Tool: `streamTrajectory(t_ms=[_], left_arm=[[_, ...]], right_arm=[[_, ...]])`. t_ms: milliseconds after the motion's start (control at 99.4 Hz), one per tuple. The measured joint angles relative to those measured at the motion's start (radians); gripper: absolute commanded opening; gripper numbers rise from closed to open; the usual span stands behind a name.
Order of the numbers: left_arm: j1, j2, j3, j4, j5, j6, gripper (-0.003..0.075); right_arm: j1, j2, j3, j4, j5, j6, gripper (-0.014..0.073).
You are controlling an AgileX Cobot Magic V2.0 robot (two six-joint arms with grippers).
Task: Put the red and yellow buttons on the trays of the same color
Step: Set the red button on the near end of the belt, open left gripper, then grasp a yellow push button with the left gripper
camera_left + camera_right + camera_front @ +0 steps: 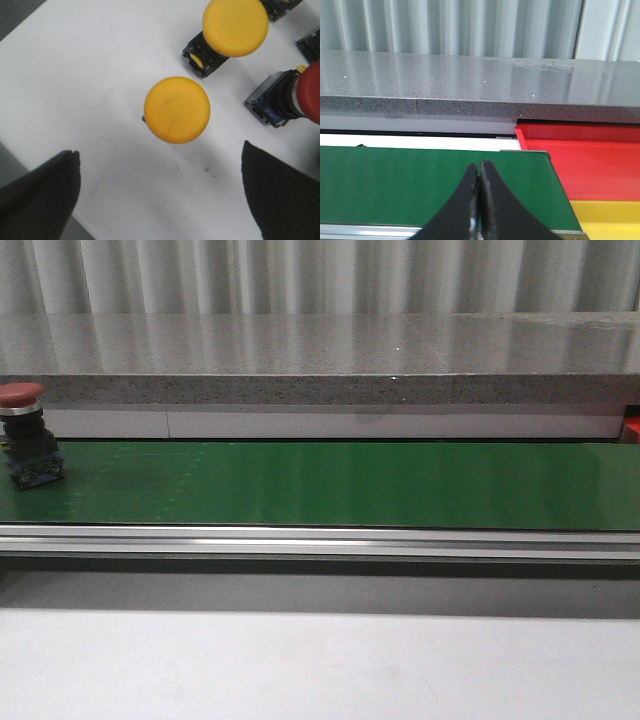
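Fingers of our left gripper point(160, 195) are spread wide, one dark tip in each lower corner of the left wrist view, holding nothing. Between them, higher up, sits a yellow button point(176, 109) on the white desk point(75, 80). A second yellow button point(235, 26) is at top centre-right w/ its black base showing, and a red button on a blue base point(285, 96) is at the right edge.

Fingers of our right gripper point(480, 200) are pressed together, bottom centre of the right wrist view, empty, over the green belt point(395, 180). Red tray point(590, 160) sits at mid right, yellow tray point(610, 220) at lower right, both just past the belt's end.

Front view: another red button point(25, 435) stands upright at far left on the belt, w/ an aluminium rail point(320, 540) along the belt's near edge. Grey speckled ledge point(320, 365) runs behind; corrugated metal wall point(320, 275) across the top.
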Motion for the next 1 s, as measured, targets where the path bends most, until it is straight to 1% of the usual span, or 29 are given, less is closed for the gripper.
streamTrajectory(t_ms=[211,463,664,996], left_arm=[[0.000,0.072,-0.028,0.022,-0.007,0.002,0.0619],[0.000,0.100,-0.036,0.028,-0.047,0.013,0.0619],[0.000,0.144,-0.079,0.029,-0.052,0.025,0.0619],[-0.034,0.259,-0.131,0.030,-0.054,0.029,0.0618]], right_arm=[[0.000,0.000,0.000,0.000,0.000,0.000,-0.0066],[0.000,0.000,0.000,0.000,0.000,0.000,-0.0066],[0.000,0.000,0.000,0.000,0.000,0.000,-0.0066],[0.000,0.000,0.000,0.000,0.000,0.000,-0.0066]])
